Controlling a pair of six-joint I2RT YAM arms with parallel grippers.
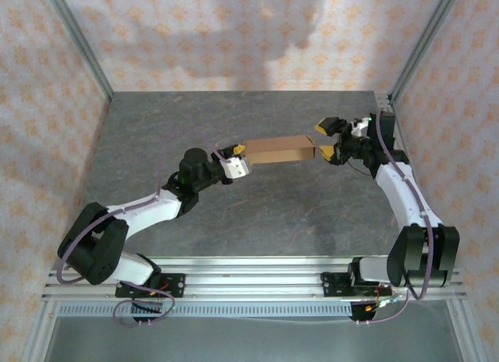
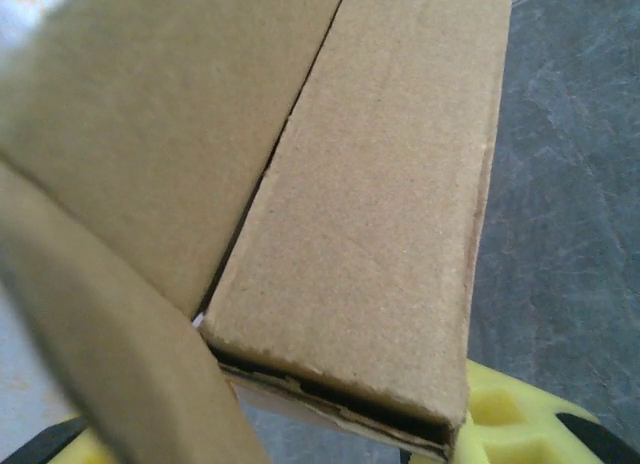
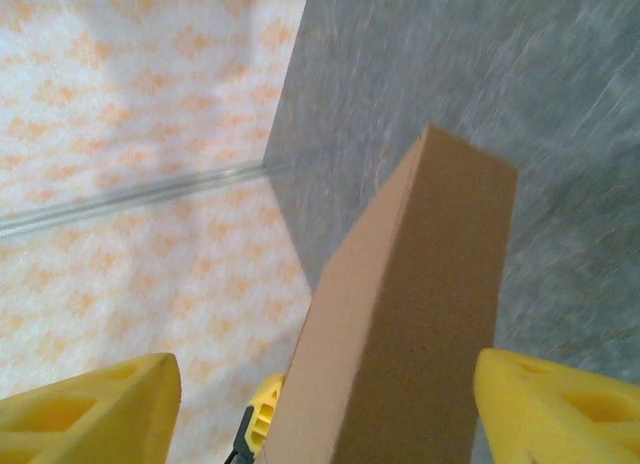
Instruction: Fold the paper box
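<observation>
The paper box [image 1: 279,150] is a long brown cardboard shape lying crosswise in mid-table between my two grippers. My left gripper [image 1: 236,154] is shut on its left end. In the left wrist view the box [image 2: 380,184] runs away from the camera with a loose flap [image 2: 100,364] at the left, and its right edge rests against a yellow finger [image 2: 505,419]. My right gripper [image 1: 327,140] stands open around the box's right end. In the right wrist view the box [image 3: 420,314] sits between the yellow fingers [image 3: 90,409], with a wide gap on the left side.
The dark grey table [image 1: 234,214] is walled by patterned panels [image 1: 47,104] at the back and sides. A metal rail [image 1: 257,276] carries both arm bases along the near edge.
</observation>
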